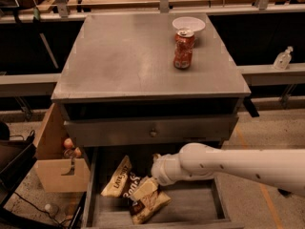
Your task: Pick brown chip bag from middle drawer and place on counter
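Observation:
The brown chip bag (120, 179), pale yellow and dark brown with brown lettering, lies crumpled at the left of the open middle drawer (195, 208). My gripper (146, 189) reaches down from the right on its white arm (224, 165) and sits right on the bag's middle, covering part of it. The bag rests on the drawer's plank floor. The grey counter (133, 56) is above, at the top of the cabinet.
A red-orange soda can (183, 49) and a white bowl (188, 24) stand at the counter's back right. A closed drawer front with a small knob (153, 133) overhangs the open drawer. A cardboard box (59, 171) stands on the floor to the left.

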Robot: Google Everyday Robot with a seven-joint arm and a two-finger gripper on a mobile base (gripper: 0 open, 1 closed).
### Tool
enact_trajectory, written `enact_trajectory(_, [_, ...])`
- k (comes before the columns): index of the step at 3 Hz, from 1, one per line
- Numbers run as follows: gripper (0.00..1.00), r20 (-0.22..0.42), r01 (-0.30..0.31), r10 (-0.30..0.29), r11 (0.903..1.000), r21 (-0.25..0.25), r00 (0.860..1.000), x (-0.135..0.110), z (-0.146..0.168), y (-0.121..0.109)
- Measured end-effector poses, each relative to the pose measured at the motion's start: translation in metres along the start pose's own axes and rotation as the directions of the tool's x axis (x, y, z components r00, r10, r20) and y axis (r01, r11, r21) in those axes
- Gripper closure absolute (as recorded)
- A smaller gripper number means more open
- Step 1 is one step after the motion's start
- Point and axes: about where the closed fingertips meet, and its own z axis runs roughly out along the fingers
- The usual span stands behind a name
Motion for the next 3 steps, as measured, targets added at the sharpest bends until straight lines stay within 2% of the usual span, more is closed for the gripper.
enact_trajectory(1, [0.00,-0.074,-0.041,0.038,0.9986,-0.035,0.997,0.021,0.055,0.016])
enact_trajectory(2, [0.00,-0.146,-0.051,0.044,0.9976,-0.046,0.988,0.038,0.102,0.042])
enact_trajectory(3, [0.18,-0.156,-0.014,0.004,0.9977,-0.066,0.988,0.042,0.140,0.066])
